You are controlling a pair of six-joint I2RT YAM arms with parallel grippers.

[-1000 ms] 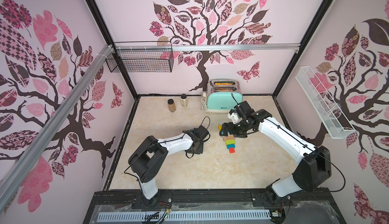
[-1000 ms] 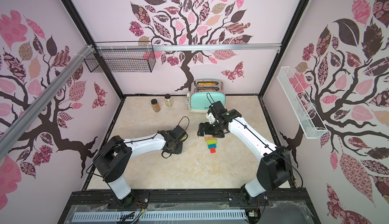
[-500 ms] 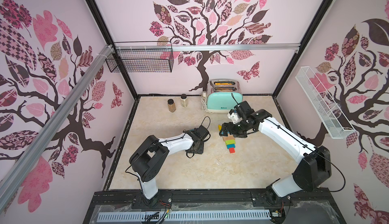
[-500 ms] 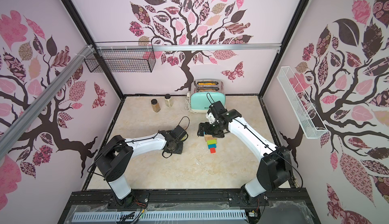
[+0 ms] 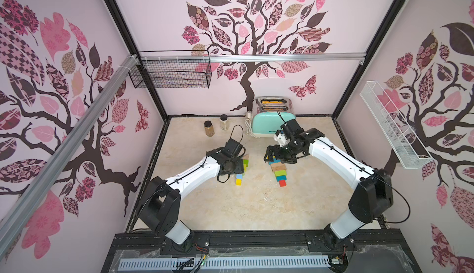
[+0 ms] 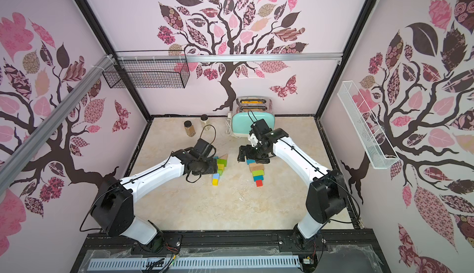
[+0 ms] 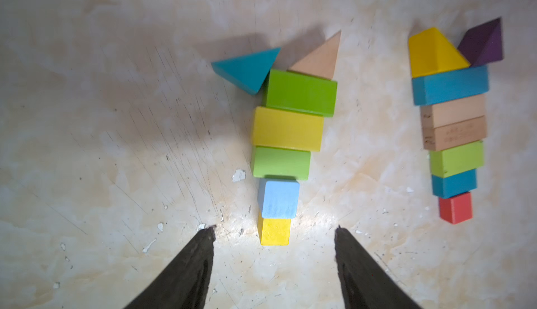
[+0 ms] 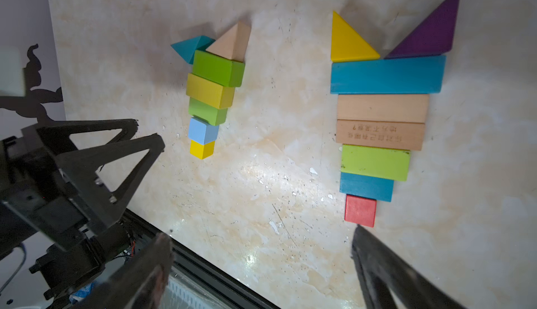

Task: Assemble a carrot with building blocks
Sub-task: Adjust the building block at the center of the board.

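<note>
Both carrots look finished, flat on the table (image 5: 256, 207). Left gripper (image 7: 275, 230) has its jaws spread and empty, near the yellow cube (image 7: 274, 232) that ends the smaller carrot (image 7: 287, 129): two wedges, three bars, two cubes in a touching row. Right gripper (image 8: 261, 233) is wide apart and empty over the bigger carrot (image 8: 380, 108), which ends at the red cube (image 8: 360, 210). No loose blocks seen, so probably only pulling the arms back remains.

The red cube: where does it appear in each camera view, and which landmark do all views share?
Top view: red cube, near tip of the right-side block row.
Top view: red cube, same spot.
Left wrist: red cube, at that row's narrow end.
Right wrist: red cube, at that row's narrow end.
Shared landmark: the yellow cube, visible in all four.
</note>
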